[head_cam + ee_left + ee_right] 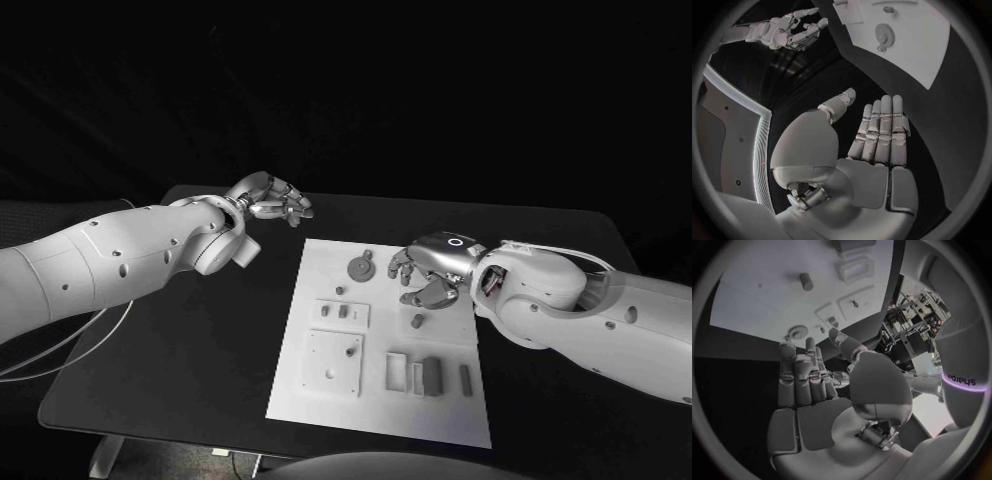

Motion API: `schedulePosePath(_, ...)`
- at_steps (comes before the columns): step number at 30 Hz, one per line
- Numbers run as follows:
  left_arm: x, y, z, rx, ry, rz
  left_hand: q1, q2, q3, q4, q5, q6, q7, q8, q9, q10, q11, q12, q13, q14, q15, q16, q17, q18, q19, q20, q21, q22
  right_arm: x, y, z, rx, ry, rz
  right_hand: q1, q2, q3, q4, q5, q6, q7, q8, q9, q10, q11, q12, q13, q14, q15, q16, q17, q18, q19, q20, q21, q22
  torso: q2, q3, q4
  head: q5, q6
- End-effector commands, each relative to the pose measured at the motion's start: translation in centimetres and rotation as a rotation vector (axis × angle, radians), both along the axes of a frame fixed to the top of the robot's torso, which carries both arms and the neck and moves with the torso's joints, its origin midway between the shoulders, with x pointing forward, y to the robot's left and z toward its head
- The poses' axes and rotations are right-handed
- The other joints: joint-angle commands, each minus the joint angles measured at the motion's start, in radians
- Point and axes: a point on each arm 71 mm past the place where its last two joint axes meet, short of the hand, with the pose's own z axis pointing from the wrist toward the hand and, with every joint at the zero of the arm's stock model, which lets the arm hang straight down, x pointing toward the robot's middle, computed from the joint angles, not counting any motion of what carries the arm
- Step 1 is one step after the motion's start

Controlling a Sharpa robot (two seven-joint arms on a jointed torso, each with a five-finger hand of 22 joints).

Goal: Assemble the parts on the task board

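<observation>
Nearest the counter's point(173, 400) front edge lies the task board point(447, 410), a white plate reaching from there toward the middle of the counter. Along its near end sit a square block point(335, 364) with small holes and, beside it, a row of upright rectangular parts point(418, 375) with a thin bar point(466, 378) at the right end. Past these stands a smaller block point(340, 313) holding two little pegs, and a short grey peg point(418, 321) stands alone near the board's centre. Over the board's right edge hangs the right hand point(428, 268), fingers point(801, 375) partly curled and thumb opposite them, released and holding nothing, palm turned toward the board. Just beside it, at the board's far end, lies a round toothed gear point(364, 268) with a small stub. Farther back, off the board's far left corner and above the bare counter, the left hand point(271, 200) is raised with its fingers point(882, 130) partly curled and together, grasping nothing
</observation>
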Motion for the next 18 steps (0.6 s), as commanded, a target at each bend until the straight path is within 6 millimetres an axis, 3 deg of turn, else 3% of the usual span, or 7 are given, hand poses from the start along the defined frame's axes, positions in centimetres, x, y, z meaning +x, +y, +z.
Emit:
schedulePosePath(1, 0.0, -0.3, 0.1, -0.008, -0.005, -0.01, 0.01, -0.002, -0.003, 0.003, 0.002, -0.006, 0.0, 0.006, -0.002, -0.006, 0.001, 0.003, -0.001, 0.008, -0.001, -0.006, 0.002, 0.016, 0.01, 0.0, -0.006, 0.001, -0.1, -0.6, -0.5, -0.027, 0.033, -0.023, -0.002, -0.019, 0.0, 0.011, 0.0, -0.014, 0.003, -0.001, -0.002, -0.023, 0.007, -0.012, -0.005, -0.004, 0.011, 0.002, 0.001, 0.062, -0.003, -0.003, -0.006, 0.009, 0.001, 0.0022, -0.0005, -0.005, 0.004)
schedulePosePath(5, 0.0, -0.4, 0.1, -0.009, -0.004, -0.013, 0.01, -0.002, -0.003, 0.003, 0.002, -0.006, 0.0, 0.006, -0.002, -0.006, 0.001, 0.003, -0.001, 0.008, -0.001, -0.006, 0.002, 0.016, 0.01, 0.0, -0.006, 0.001, 0.0, -1.5, -0.8, -0.043, 0.016, -0.033, -0.003, -0.031, 0.002, 0.025, -0.001, -0.017, 0.013, 0.0, -0.001, -0.033, 0.016, -0.016, -0.006, -0.007, 0.019, 0.002, 0.001, 0.062, -0.004, -0.002, -0.008, 0.009, 0.002, 0.0038, 0.0009, -0.01, 0.003)
schedulePosePath(18, 0.1, -0.5, 0.1, -0.009, 0.001, -0.016, 0.01, -0.003, -0.003, 0.003, 0.002, -0.006, 0.001, 0.006, -0.002, -0.006, 0.001, 0.003, -0.001, 0.008, -0.001, -0.007, 0.004, 0.016, 0.01, 0.0, -0.006, 0.001, -0.1, -2.5, -3.3, -0.131, 0.065, -0.046, -0.015, -0.067, 0.005, 0.074, -0.001, -0.041, 0.024, -0.003, -0.005, -0.062, 0.024, -0.029, -0.017, -0.003, 0.027, 0.006, -0.001, 0.062, 0.002, -0.004, -0.011, 0.008, 0.001, 0.0017, 0.0023, -0.017, 0.008)
